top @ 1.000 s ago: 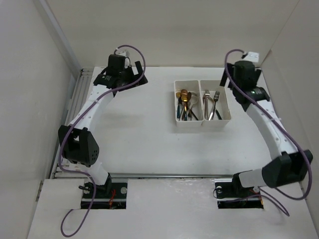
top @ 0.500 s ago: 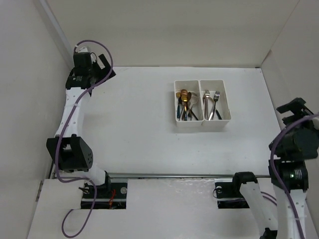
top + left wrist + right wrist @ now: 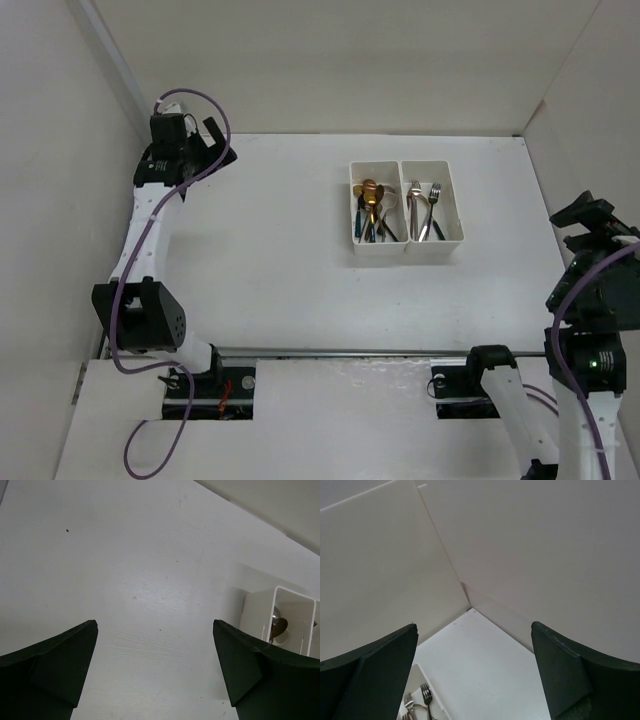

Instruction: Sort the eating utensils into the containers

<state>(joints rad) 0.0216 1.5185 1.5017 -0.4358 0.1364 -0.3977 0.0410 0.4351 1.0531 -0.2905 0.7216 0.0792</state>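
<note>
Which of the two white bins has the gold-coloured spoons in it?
The left bin, as seen in the top view: gold-coloured spoons lie in it among darker pieces. The right bin joined to it shows silver forks instead.

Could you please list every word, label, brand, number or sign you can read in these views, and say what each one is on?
None: no text can be read in any view.
No print shows on the bins, utensils or table.
The left arm base has a small red mark, too small to tell whether it is text.
</note>
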